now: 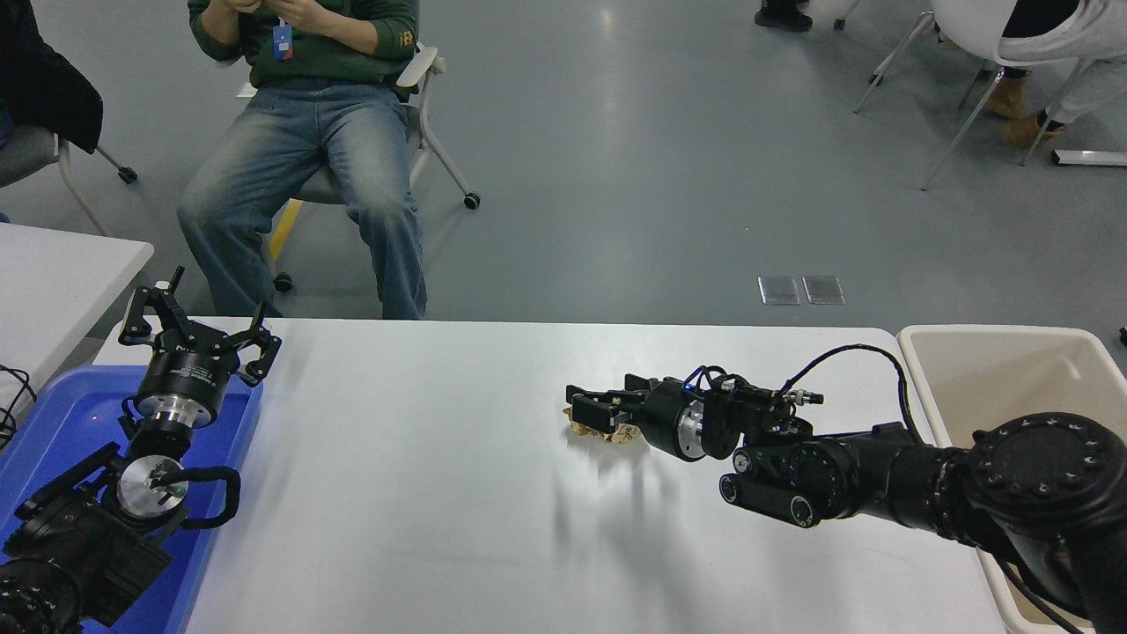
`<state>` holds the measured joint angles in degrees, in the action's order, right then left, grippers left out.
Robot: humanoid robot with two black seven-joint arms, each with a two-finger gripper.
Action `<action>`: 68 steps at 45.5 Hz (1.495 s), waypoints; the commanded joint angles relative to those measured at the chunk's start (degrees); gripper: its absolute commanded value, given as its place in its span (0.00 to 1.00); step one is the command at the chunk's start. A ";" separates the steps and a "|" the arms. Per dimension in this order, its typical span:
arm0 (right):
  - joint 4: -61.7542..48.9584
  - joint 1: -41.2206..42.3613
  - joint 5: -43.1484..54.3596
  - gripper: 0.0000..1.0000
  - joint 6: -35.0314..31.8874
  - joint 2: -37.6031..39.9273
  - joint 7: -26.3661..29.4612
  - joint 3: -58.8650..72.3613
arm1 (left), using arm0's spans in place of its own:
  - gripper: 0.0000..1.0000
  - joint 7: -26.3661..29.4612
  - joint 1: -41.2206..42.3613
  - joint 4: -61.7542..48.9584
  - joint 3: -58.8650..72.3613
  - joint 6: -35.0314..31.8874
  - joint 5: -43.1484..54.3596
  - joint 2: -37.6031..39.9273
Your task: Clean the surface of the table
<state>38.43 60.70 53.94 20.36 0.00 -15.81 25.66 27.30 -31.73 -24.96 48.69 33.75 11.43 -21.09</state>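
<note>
Your right gripper sat over the crumpled brown paper on the table surface, fingers open in the air above it, not pinching it. Your left gripper was parked, fingers spread.

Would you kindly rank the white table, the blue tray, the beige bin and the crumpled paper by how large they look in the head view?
1. Table, by far the largest.
2-3. Blue tray and beige bin: both cut off by the frame and partly hidden by the arms, so I won't rank them.
4. Crumpled paper, smallest, mostly covered by the right gripper.
</note>
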 commanded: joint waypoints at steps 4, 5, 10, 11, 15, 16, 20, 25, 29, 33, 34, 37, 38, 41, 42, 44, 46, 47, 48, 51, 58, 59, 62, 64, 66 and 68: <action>0.33 -0.32 7.31 0.99 1.88 0.00 -0.10 0.17 | 1.00 -0.05 0.00 0.00 0.00 0.00 0.00 0.00; 0.33 -0.41 8.45 0.99 1.96 0.00 -0.10 0.35 | 1.00 -0.05 0.00 0.00 0.00 0.00 0.00 0.00; 0.33 -0.76 12.85 0.99 2.67 0.00 -0.10 0.88 | 1.00 -0.05 0.00 0.00 0.00 0.00 0.00 0.00; 0.24 -0.85 13.56 0.99 2.75 0.00 -0.10 1.31 | 1.00 0.04 0.00 0.00 0.00 0.00 0.00 0.00; -0.02 -0.85 15.49 0.99 3.98 0.00 -0.19 3.77 | 1.00 0.04 0.00 0.00 0.00 0.00 0.00 0.08; -0.11 -0.85 15.67 0.99 4.51 0.00 -0.19 4.30 | 1.00 -0.05 0.00 0.00 0.00 0.00 0.00 0.08; -0.11 -0.85 15.94 0.99 5.57 0.00 -0.19 5.27 | 1.00 0.04 0.00 0.00 0.00 0.00 0.00 0.00; -0.90 -0.94 16.02 0.99 6.36 0.00 -0.19 5.71 | 1.00 -0.05 0.00 0.00 -0.08 0.00 0.00 0.00; -2.04 -1.20 16.02 0.98 7.50 0.00 -0.19 6.68 | 1.00 0.04 0.00 0.00 0.00 0.00 0.00 0.00; -3.18 -1.38 16.02 0.98 8.20 0.00 -0.19 6.94 | 1.00 0.04 0.00 0.00 0.00 0.00 0.00 0.00; -3.45 -1.46 16.02 0.98 8.38 0.00 -0.19 6.94 | 1.00 -0.05 0.00 0.00 0.00 0.00 0.00 0.00; -3.71 -2.34 16.02 0.98 9.34 0.00 -0.28 7.03 | 1.00 -0.05 0.00 0.00 0.00 0.00 0.00 0.00; -3.71 -2.43 16.02 0.98 9.61 0.00 -0.28 7.03 | 1.00 -0.05 0.00 0.00 0.00 0.00 0.00 0.00; -3.45 -3.04 16.02 0.98 10.14 0.00 -0.28 7.03 | 1.00 0.04 0.00 0.00 0.00 0.00 0.00 0.00; -3.36 -3.39 16.02 0.98 10.49 0.00 -0.28 7.03 | 1.00 0.04 0.00 0.00 0.00 0.00 0.00 0.00; -3.27 -3.84 16.20 0.98 11.28 0.00 -0.37 7.03 | 1.00 0.04 0.00 0.00 0.00 0.00 0.00 0.00; -3.36 -4.19 16.99 0.97 11.46 0.00 -0.37 7.03 | 1.00 -0.05 0.00 0.00 0.00 0.00 0.00 0.00; -3.36 -4.36 17.51 0.96 11.63 0.00 -0.37 7.03 | 1.00 -0.05 0.00 0.00 0.00 0.00 0.00 0.00; -3.45 -4.80 18.04 0.95 11.81 0.00 -0.37 7.03 | 1.00 -0.05 0.00 0.00 0.00 0.00 0.00 0.00; -3.71 -5.59 18.84 0.94 12.33 0.00 -0.37 7.03 | 1.00 0.04 0.00 0.00 0.00 0.00 0.00 0.00; -4.33 -6.65 18.84 0.91 13.48 0.00 -0.37 7.03 | 1.00 0.04 0.00 0.00 0.00 0.00 -0.09 0.00; -4.68 -6.74 18.84 0.90 13.48 0.00 -0.37 7.03 | 1.00 -0.05 0.00 0.00 0.00 0.00 0.00 0.00; -5.21 -6.91 18.84 0.89 13.74 0.00 -0.37 7.03 | 1.00 0.04 0.00 0.00 0.00 0.00 0.00 0.00; -5.29 -7.00 18.84 0.87 14.18 0.00 -0.37 7.03 | 1.00 -0.05 0.00 0.00 0.00 0.00 0.00 0.08; -5.38 -7.00 18.84 0.86 14.62 0.00 -0.37 7.03 | 1.00 -0.05 0.00 0.00 0.00 0.00 0.00 0.00; -5.73 -7.00 18.84 0.82 14.71 0.00 -0.37 7.03 | 1.00 0.04 0.00 0.00 0.00 0.00 0.00 0.00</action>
<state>33.90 54.60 72.38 33.48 0.00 -16.16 32.65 27.26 -31.73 -24.96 48.69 33.75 11.43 -21.09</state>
